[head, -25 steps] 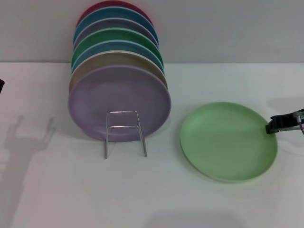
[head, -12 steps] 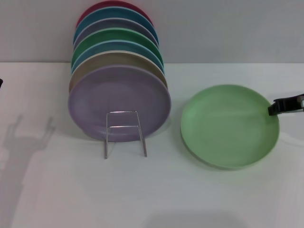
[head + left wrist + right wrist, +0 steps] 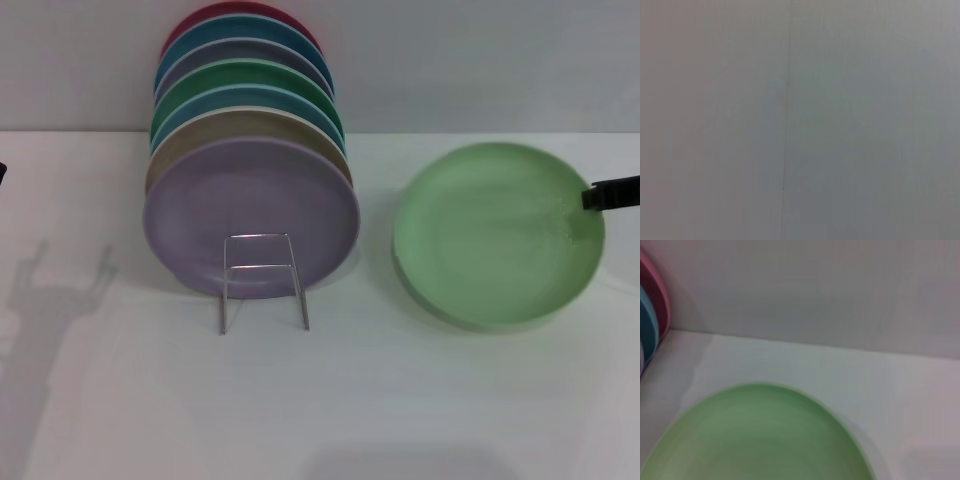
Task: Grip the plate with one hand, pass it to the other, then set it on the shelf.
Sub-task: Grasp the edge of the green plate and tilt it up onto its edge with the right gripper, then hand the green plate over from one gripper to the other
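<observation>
The pale mint-green plate [image 3: 497, 233] rests tilted on the white table at the right, its left edge lowest. My right gripper [image 3: 592, 197] is shut on the plate's right rim and holds it up. The plate also fills the lower part of the right wrist view [image 3: 760, 435]. The wire shelf [image 3: 262, 280] stands at centre left, its front loops free, with several plates stacked upright behind them, a lavender plate [image 3: 250, 215] foremost. My left gripper is out of view; the left wrist view shows only a blank grey surface.
A darker green plate [image 3: 250, 80] and blue, red and beige plates stand in the rack toward the back wall. A shadow lies on the table [image 3: 330, 400] at the far left. The red plate's edge shows in the right wrist view [image 3: 655, 300].
My right gripper has moved the mint-green plate, raising its right rim and tilting it. The rack and its plates have not moved.
</observation>
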You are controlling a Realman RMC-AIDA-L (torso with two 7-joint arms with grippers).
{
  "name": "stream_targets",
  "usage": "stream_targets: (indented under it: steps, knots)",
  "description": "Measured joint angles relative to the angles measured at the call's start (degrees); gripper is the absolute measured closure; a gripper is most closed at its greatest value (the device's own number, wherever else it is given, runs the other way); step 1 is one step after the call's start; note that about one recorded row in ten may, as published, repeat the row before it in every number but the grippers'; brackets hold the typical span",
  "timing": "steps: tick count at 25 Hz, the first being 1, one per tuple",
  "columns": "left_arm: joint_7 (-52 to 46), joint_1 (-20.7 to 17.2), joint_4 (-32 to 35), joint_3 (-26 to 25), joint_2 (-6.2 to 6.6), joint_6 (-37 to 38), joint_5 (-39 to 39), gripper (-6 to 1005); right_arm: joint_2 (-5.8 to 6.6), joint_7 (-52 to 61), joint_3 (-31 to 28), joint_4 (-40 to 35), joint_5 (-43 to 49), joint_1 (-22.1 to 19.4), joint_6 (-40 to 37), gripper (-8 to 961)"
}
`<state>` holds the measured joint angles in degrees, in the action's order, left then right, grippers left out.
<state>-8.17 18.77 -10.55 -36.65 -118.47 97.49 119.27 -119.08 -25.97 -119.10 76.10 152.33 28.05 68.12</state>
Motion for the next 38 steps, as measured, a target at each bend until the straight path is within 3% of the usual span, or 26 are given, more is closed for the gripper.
stream_targets:
  steps: [16, 21, 30, 38]
  knots:
    - [0.0, -0.3, 0.0, 0.2, 0.0, 0.0, 0.0, 169, -0.05, 2.4, 12.2, 7.4, 1.1, -5.9, -11.9, 936]
    - [-0.2, -0.4, 0.0, 0.2, 0.0, 0.1, 0.0, 171, -0.13, 3.7, 16.9, 9.0, 5.9, -7.4, -16.6, 935]
    - [-0.1, -0.6, 0.1, 0.2, 0.0, 0.7, 0.0, 176, -0.18, 7.0, 26.3, 11.5, 13.2, -12.6, -28.8, 935]
    - [-0.1, -0.6, 0.1, 0.3, 0.06, 0.8, 0.0, 179, -0.19, 7.1, 29.8, 13.0, 14.9, -17.3, -38.6, 936]
